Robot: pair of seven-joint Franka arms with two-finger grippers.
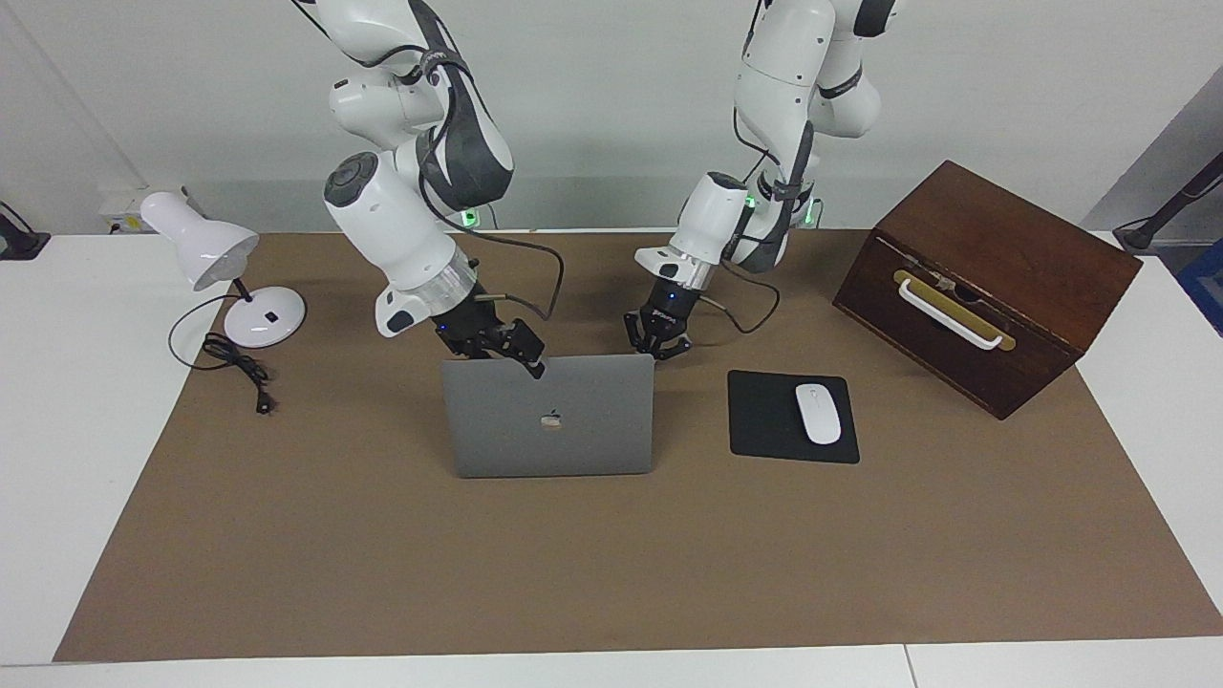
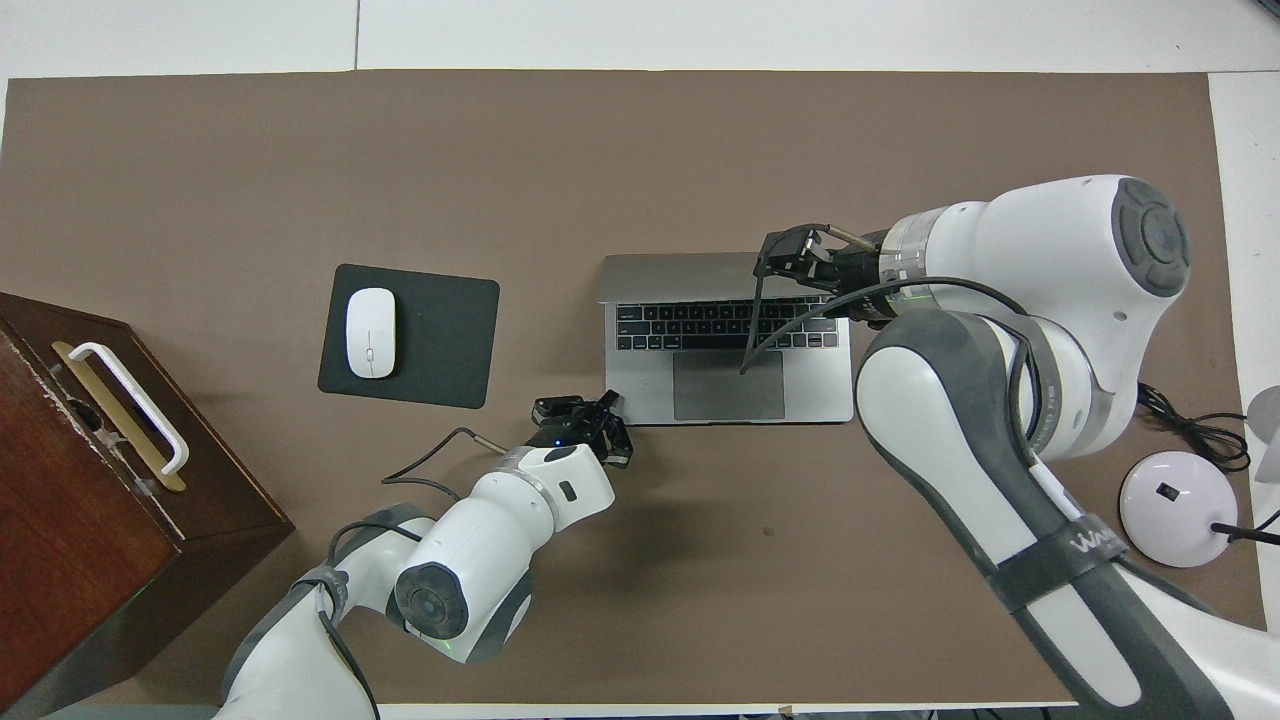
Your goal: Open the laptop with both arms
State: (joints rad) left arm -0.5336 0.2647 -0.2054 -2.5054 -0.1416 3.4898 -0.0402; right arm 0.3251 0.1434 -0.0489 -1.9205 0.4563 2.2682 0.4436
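Laptop (image 1: pixel 549 416) mid-table beside the mouse pad (image 1: pixel 791 417), lid raised. Facing view shows only lid back; overhead shows keyboard. My right gripper (image 1: pixel 537 369) on lid's top edge, grip unclear. My left gripper (image 1: pixel 657 346), clenched, at the base corner.

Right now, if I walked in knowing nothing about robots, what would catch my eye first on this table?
Most likely the laptop mid-table, its lid raised with the right gripper at the lid's top edge. The left gripper, shut, presses at the corner of the laptop's base nearest the robots, toward the left arm's end. Next, the big wooden box at that end, with a white mouse on a black mouse pad between it and the laptop.
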